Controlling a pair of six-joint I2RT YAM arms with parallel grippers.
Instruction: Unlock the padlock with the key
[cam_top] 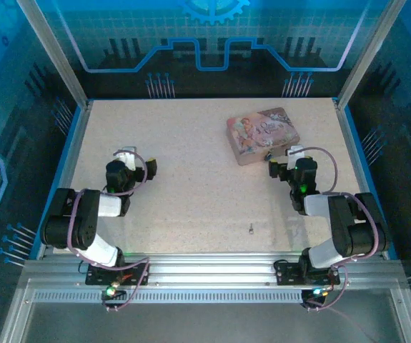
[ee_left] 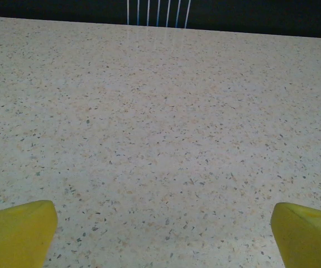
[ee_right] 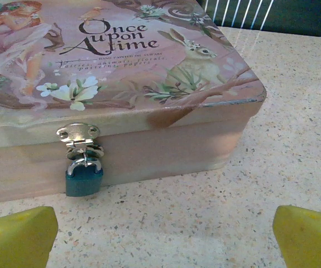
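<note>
A small teal-blue padlock with a silver shackle hangs shut from the hasp on the front wall of the pink illustrated tin. My right gripper is open just short of that wall, with the padlock ahead and to the left of its yellow fingertips. In the top view the tin lies at the back right with the right gripper at its near edge. The key, a tiny dark sliver, lies alone on the table near the front. My left gripper is open over bare table, far left.
The speckled table is framed by blue rails and glass walls. In the left wrist view, bare tabletop runs to the far edge between the yellow fingertips.
</note>
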